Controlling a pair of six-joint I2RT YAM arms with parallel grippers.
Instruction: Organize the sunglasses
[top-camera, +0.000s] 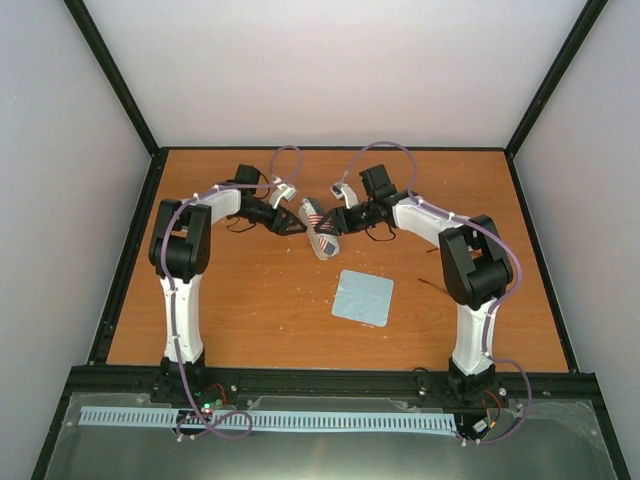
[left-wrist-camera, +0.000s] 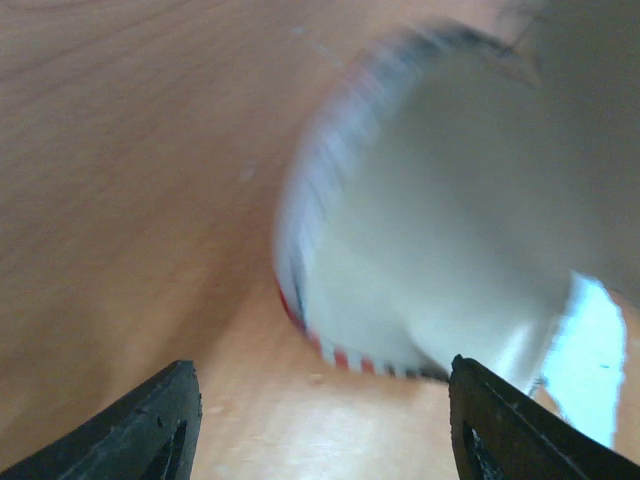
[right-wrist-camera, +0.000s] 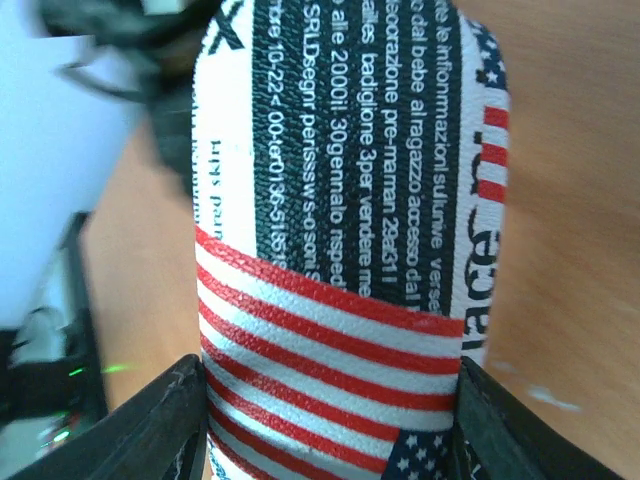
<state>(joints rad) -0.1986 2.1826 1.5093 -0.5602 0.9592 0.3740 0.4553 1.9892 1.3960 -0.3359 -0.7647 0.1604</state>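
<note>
The oval flag-patterned case (top-camera: 320, 232) lies at the table's middle between both grippers. My right gripper (top-camera: 333, 222) is shut on it; in the right wrist view the case (right-wrist-camera: 340, 200) fills the gap between both fingers, gripper (right-wrist-camera: 330, 425). My left gripper (top-camera: 296, 226) is open just left of the case. In the left wrist view the gripper (left-wrist-camera: 320, 420) holds nothing, and the case's pale inner side (left-wrist-camera: 430, 220) shows blurred ahead, so it looks open. The sunglasses do not show in any view.
A light blue square cloth (top-camera: 363, 297) lies flat on the wooden table (top-camera: 230, 300), in front of the case; its corner shows in the left wrist view (left-wrist-camera: 590, 360). Black frame rails border the table, with grey walls behind.
</note>
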